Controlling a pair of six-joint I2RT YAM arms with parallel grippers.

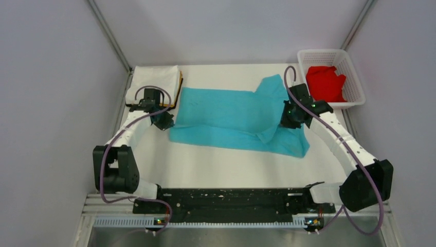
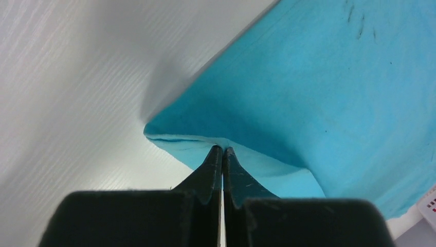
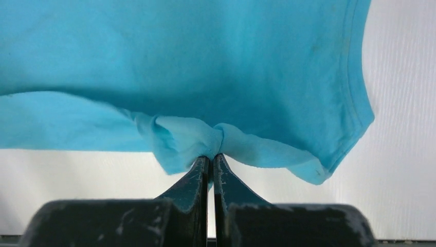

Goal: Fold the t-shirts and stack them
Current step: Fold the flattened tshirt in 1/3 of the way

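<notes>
The turquoise-blue t-shirt [image 1: 231,116] lies spread across the middle of the table, partly folded over itself. My left gripper [image 1: 165,121] is shut on its left edge [image 2: 205,141]. My right gripper [image 1: 288,119] is shut on a bunched fold at its right side [image 3: 205,136], near a sleeve hem [image 3: 355,103]. A folded white t-shirt [image 1: 154,82] lies at the back left with an orange-yellow t-shirt's edge [image 1: 181,82] showing under it. The bright red t-shirt [image 1: 325,83] lies crumpled in the basket.
The white plastic lattice basket [image 1: 355,77] stands at the back right corner, next to my right arm. Grey walls close in the table on the left, back and right. A black rail [image 1: 226,198] runs along the near edge.
</notes>
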